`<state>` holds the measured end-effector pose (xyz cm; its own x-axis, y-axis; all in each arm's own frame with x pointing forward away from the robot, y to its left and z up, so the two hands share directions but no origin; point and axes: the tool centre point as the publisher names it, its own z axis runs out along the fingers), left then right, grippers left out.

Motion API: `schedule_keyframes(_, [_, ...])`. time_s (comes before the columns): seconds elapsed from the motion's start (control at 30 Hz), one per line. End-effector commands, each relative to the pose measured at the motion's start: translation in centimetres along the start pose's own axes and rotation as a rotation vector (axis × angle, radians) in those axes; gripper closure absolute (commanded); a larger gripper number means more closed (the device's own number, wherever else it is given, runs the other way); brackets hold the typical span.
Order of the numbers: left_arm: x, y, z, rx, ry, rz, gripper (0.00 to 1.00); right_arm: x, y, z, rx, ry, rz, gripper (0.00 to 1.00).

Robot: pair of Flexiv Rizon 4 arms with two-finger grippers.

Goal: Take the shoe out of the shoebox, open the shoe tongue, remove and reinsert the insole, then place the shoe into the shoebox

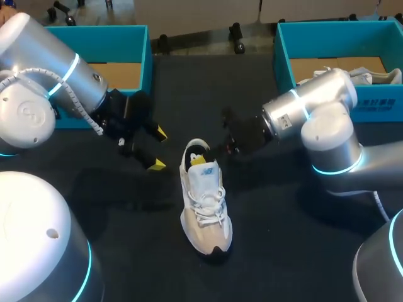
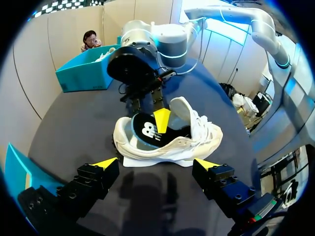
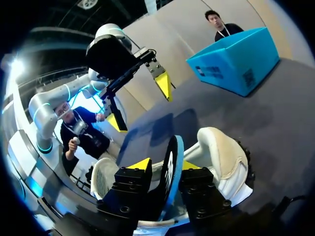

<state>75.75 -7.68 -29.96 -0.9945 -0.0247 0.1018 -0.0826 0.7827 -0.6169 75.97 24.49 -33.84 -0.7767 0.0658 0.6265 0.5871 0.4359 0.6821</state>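
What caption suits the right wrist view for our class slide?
Right gripper closing on the black insole on edge at the white shoe; left gripper open beyond.

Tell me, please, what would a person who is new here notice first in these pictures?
A white shoe lies in the middle of the dark table, with the right gripper at its opening, closing on the black insole. The left gripper hangs open beside the shoe, and two blue boxes stand at the table's far corners.
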Motion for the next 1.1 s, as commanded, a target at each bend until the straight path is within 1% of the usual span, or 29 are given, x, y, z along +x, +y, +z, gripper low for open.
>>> schedule_keyframes(0.03, [0.0, 0.0, 0.1, -0.004, -0.001, 0.000, 0.00, -0.4, 0.2, 0.1, 0.008, -0.003, 0.001, 0.78])
schedule_keyframes(0.07, [0.0, 0.0, 0.1, -0.004, -0.001, 0.000, 0.00, -0.4, 0.0, 0.1, 0.007, -0.003, 0.002, 0.85])
schedule_keyframes(0.1, [0.0, 0.0, 0.1, -0.004, -0.001, 0.000, 0.00, -0.5, -0.1, 0.2, 0.008, -0.002, 0.010, 1.00])
schedule_keyframes(0.37, [0.0, 0.0, 0.1, -0.004, -0.001, 0.000, 0.00, 0.0, -1.3, 0.9, 0.008, 0.012, 0.042, 1.00])
schedule_keyframes(0.53, [0.0, 0.0, 0.1, -0.004, -0.001, 0.000, 0.00, 0.2, -1.2, 0.7, 0.008, 0.005, 0.041, 1.00])
schedule_keyframes(0.57, [0.0, 0.0, 0.1, -0.004, -0.001, 0.000, 0.00, 0.3, -1.0, 0.6, 0.007, 0.000, 0.034, 0.81])
schedule_keyframes(0.6, [0.0, 0.0, 0.1, -0.004, -0.001, 0.000, 0.00, 0.4, -0.8, 0.5, 0.008, -0.003, 0.031, 0.74])
schedule_keyframes(0.67, [0.0, 0.0, 0.1, -0.004, -0.001, 0.000, 0.00, 0.5, -0.4, 0.3, 0.010, -0.012, 0.020, 0.69])
schedule_keyframes(0.73, [0.0, 0.0, 0.1, -0.004, -0.001, 0.000, 0.00, 0.6, 0.0, 0.1, 0.014, -0.024, 0.005, 0.60])
schedule_keyframes(0.77, [0.0, 0.0, 0.1, -0.004, -0.001, 0.000, 0.00, 0.6, 0.2, 0.0, 0.013, -0.025, 0.000, 0.57])
schedule_keyframes(0.93, [0.0, 0.0, 0.1, -0.004, -0.001, 0.000, 0.00, 0.6, 1.4, -0.4, 0.021, -0.040, -0.028, 0.55])
schedule_keyframes(1.1, [0.0, 0.0, 0.1, -0.004, -0.001, 0.000, 0.00, 0.1, 2.5, -1.2, 0.025, -0.050, -0.047, 0.53])
